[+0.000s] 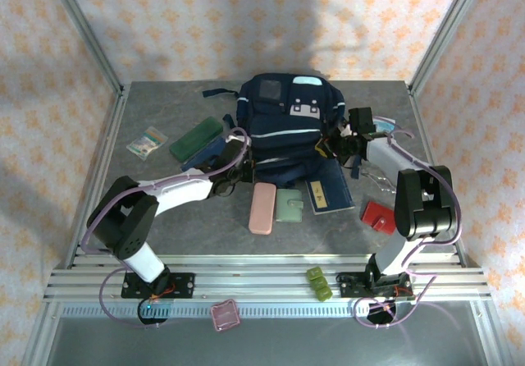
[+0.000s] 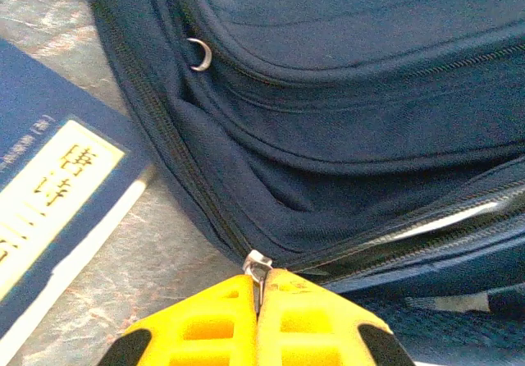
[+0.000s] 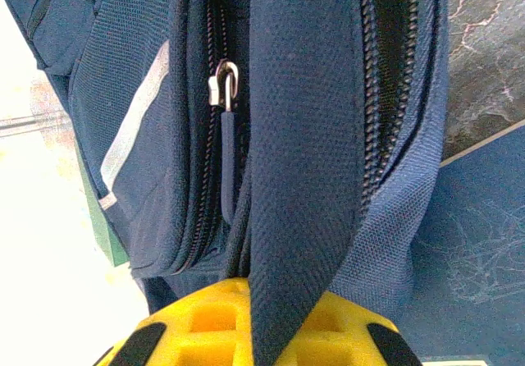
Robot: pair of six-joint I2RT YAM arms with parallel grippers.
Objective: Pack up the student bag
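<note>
Left end effector [image 2: 257, 290] pinches the zipper pull [image 2: 257, 263] of the student bag [image 1: 289, 128], right end effector [image 3: 275, 304] clamps a fold of its fabric [image 3: 303, 153]; unzipping seems in hand, needing a steady pull along the zip.

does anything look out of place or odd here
Two items lie off the tabletop: a pink case on the near ledge and a green block on the aluminium rail, apart from the other supplies around the student bag.

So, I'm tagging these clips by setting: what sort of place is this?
Probably a robot test booth, not a classroom: grey table, metal frame posts, patterned backdrop walls, arms bolted to a rail.
</note>
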